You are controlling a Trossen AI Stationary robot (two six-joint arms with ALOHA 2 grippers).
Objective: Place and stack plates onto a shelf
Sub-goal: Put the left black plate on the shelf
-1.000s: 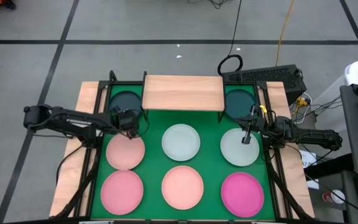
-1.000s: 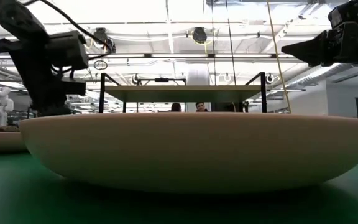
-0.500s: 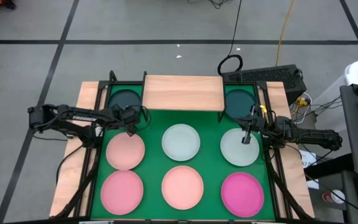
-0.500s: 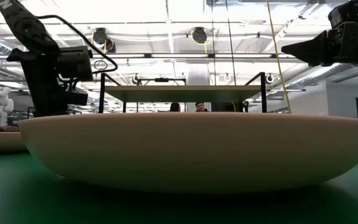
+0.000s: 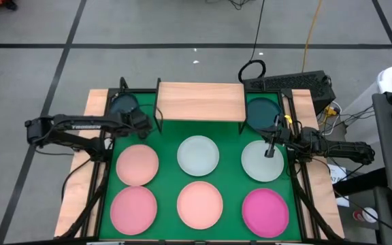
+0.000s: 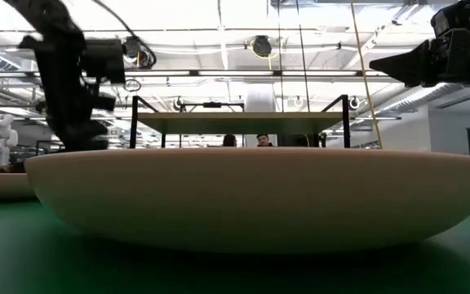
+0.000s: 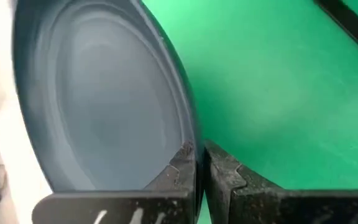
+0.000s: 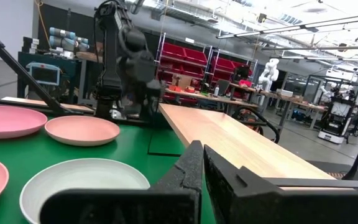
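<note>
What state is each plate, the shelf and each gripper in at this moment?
Left gripper: shut on dark teal plate, lifted and tilted.
Right gripper: shut, above pale mint-white plate.
Light-wood shelf: bare on top.
Other dark teal plate: flat beside the shelf.

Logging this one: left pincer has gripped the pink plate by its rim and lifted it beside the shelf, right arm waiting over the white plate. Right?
Not quite. The plate in the left pincer is a dark teal plate, as the left wrist view shows, not pink. The rest holds: it is beside the shelf, and the right pincer waits over the white plate.
</note>
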